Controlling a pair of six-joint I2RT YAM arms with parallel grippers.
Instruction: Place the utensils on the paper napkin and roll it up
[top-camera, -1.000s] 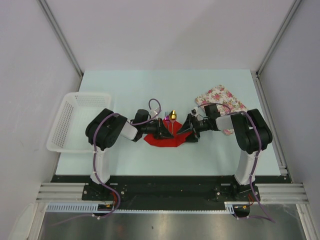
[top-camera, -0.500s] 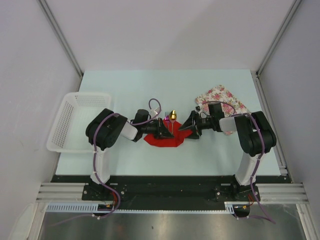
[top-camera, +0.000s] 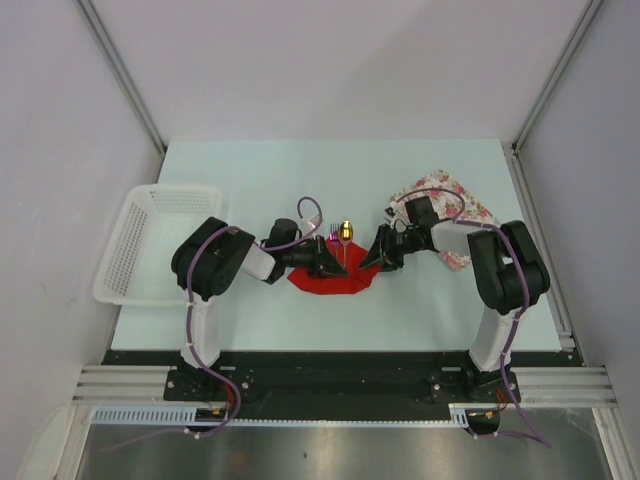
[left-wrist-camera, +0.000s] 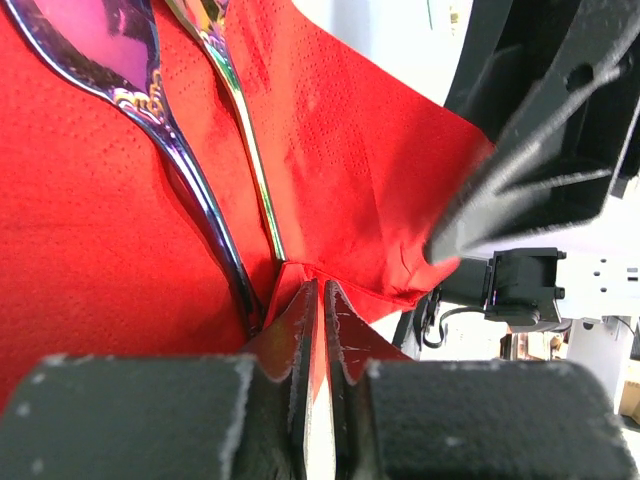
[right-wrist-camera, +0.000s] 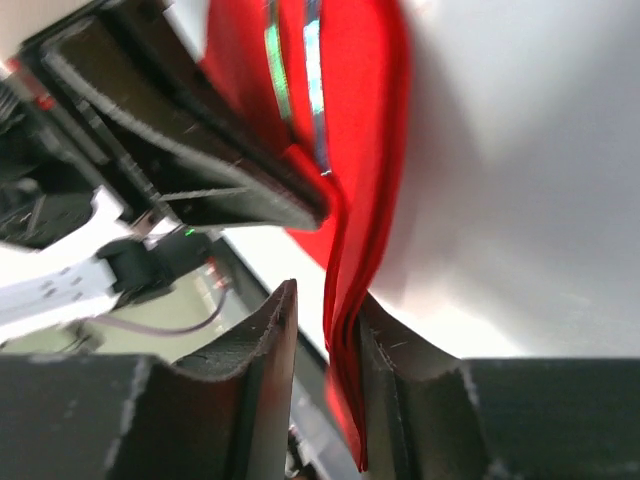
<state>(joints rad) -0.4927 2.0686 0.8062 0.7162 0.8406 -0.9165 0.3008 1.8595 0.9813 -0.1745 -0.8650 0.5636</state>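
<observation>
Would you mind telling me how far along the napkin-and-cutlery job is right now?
Done: the fork and spoon lie side by side on the red napkin, heads past its far edge. In hand: the left pincer is shut on a fold at the napkin's middle; the right pincer straddles the right, lifted edge without pinching it yet. Left: rolling the napkin around them; it is not yet wrapped.

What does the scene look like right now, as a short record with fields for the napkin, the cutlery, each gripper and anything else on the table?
napkin: red paper napkin on the table, sides lifted
utensils: fork and spoon side by side on it, heads past its far edge
left gripper: shut on a fold at the napkin's middle, by the handle ends
right gripper: jaws open around the folded right edge, not clamped
other: white basket at left, floral cloth at right
</observation>
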